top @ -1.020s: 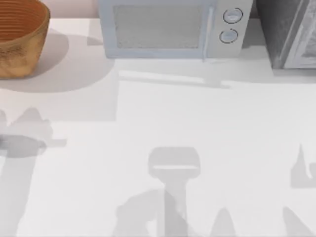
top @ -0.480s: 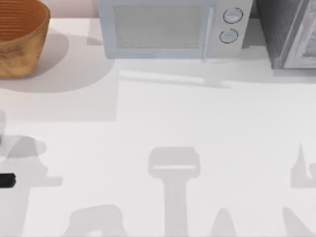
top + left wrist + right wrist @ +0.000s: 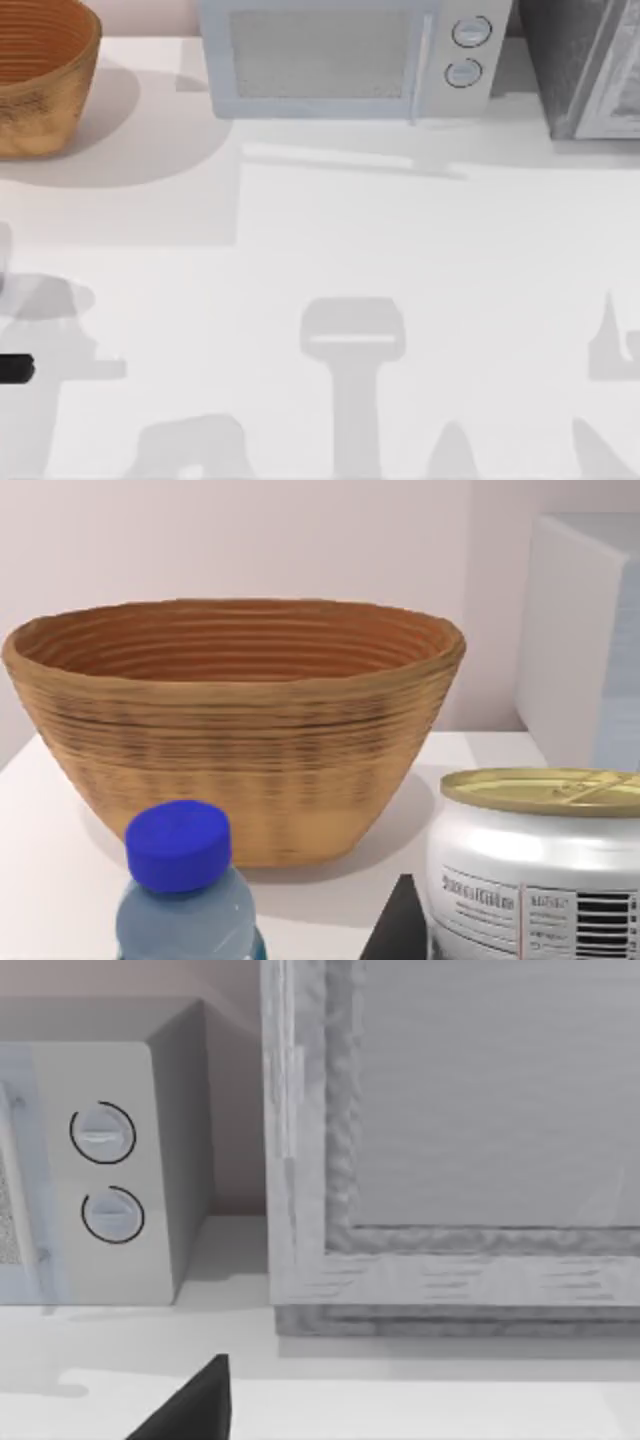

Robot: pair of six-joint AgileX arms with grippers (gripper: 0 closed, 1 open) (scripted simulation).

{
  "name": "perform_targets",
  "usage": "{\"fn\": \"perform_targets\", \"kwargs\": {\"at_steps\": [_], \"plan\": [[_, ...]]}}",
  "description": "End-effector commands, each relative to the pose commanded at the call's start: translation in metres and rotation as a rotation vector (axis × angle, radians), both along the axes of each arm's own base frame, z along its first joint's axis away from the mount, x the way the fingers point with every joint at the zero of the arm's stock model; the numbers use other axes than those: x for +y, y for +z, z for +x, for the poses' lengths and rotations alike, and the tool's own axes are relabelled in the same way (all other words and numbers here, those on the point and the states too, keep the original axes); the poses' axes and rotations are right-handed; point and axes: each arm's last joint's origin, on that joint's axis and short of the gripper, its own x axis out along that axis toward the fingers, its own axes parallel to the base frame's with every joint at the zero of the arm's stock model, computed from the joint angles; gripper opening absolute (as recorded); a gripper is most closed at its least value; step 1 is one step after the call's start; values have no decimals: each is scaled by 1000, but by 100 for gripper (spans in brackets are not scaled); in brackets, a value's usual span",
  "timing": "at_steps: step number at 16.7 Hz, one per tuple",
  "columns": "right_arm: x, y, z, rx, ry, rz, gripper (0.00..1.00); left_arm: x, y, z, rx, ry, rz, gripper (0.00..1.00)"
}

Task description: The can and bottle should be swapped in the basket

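The white desk (image 3: 400, 250) carries everything, and the top view takes in most of its surface. Along its far edge stands a pale grey microwave (image 3: 340, 55) with two round dials (image 3: 470, 32) at its right end, and at the far right corner a grey textured cabinet (image 3: 585, 65). The right wrist view looks at the same two, showing the cabinet's framed front panel (image 3: 480, 1100) and the microwave's dial end (image 3: 105, 1160), with a dark fingertip (image 3: 195, 1405) of the right gripper in front of them; whether that gripper is spread or pressed together cannot be told.

At the far left corner sits the basket (image 3: 40, 85), orange-brown wicker, cut off by the top view's left edge. The left wrist view shows it whole (image 3: 235, 730), upright on the desk, its ribbed inner wall bare as far as the rim lets one see; the bottom of the bowl is hidden.

That wrist view also shows, nearer than the basket and outside it, the can (image 3: 535, 865) with its dull gold top and white label, and a clear bottle (image 3: 185, 895) with a blue cap (image 3: 178, 845). They stand apart, and a dark fingertip (image 3: 400, 925) of the left gripper shows between them; its spread cannot be told. In the top view a small dark part (image 3: 15, 368) of the left arm shows at the desk's left edge.
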Motion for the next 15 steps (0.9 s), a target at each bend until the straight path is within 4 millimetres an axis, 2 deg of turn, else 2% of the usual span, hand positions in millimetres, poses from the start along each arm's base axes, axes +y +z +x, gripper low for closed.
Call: {"fn": "perform_targets", "kwargs": {"at_steps": [3,7,11,15], "plan": [[0,0,0,0,0,0,100,-1,9,1,-16,-23,7,0],[0,0,0,0,0,0,100,-7,40,12,-47,-122,24,0],[0,0,0,0,0,0,100,-16,67,41,-36,-236,26,0],[0,0,0,0,0,0,100,-27,83,73,-32,-345,22,0]]}}
